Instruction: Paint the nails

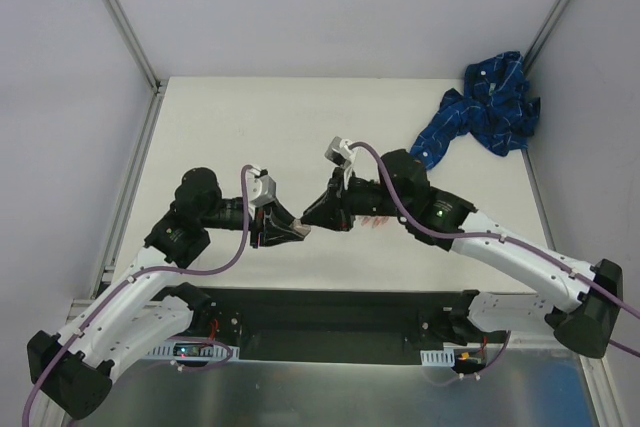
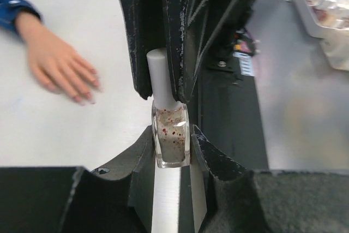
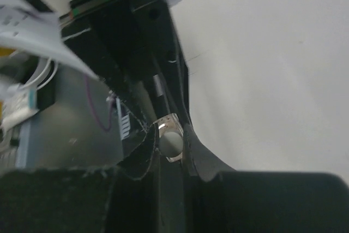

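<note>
Left wrist cam had the best look at it, tbh. The left gripper (image 2: 173, 140) was clamped on the glass body of the polish bottle (image 2: 170, 135), a small clear squarish thing with red flecks in the liquid. The right gripper (image 3: 169, 143) came in from the opposite side, jaws pinched on the white cap (image 2: 159, 75), a plain matte cylinder. So the bottle's long axis ran straight from one gripper to the other, with the cap end toward the right arm. The cap looked seated on the neck, so my guess is the uncapping wasn't done yet.

The nails (image 2: 83, 100) were off to the side of all this, on the mannequin hand (image 2: 54, 64). That hand lay flat on the white table (image 2: 43, 135), apart from the bottle, with its fingers splayed and pointing roughly back toward the grippers. The nails were tiny, glossy and pinkish, and a bit soft in focus. A blue patterned sleeve (image 2: 10, 9) covered the wrist end.

From the top cam the hand sat mostly tucked under the right arm, just beside where the grippers met. That made the right arm the nearer one. It probably makes sense for that arm to carry the brush over, since it already had the cap. Those are small targets though, and the arm shadowed them from above.
</note>
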